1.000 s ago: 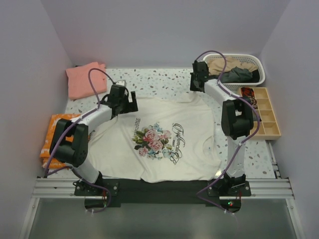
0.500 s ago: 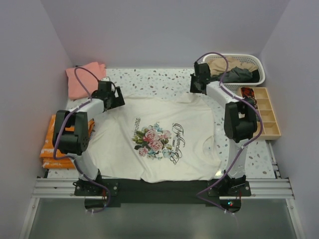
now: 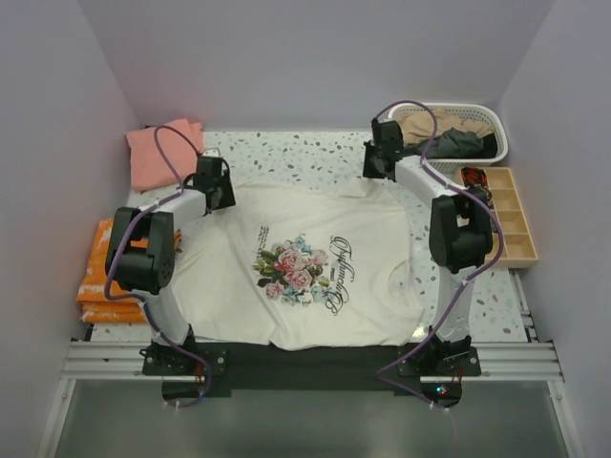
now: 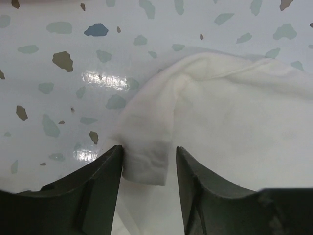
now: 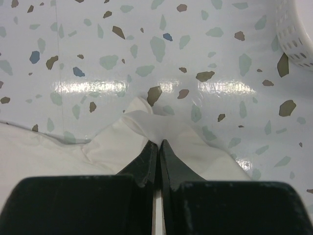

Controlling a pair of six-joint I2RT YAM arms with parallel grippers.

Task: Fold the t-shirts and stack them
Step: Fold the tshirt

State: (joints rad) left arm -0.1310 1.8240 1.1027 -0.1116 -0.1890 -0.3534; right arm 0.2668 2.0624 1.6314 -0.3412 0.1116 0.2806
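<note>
1. On the speckled surface (image 3: 305,153), the cream t-shirt (image 3: 315,219) lies spread flat at centre.
2. At 10 o'clock on the surface lies the salmon-pink t-shirt (image 3: 158,153).
3. The left hand (image 4: 146,155), half-wide, straddles the cream t-shirt's 10 o'clock corner.
4. The right hand (image 5: 158,143) pinches its 1 o'clock corner.

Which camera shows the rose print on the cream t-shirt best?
The top external view: the cream t-shirt lies spread flat, its rose print showing whole. The left wrist view shows only a plain corner between the fingers of the left gripper; the right wrist view, a plain edge pinched by the right gripper.
</note>
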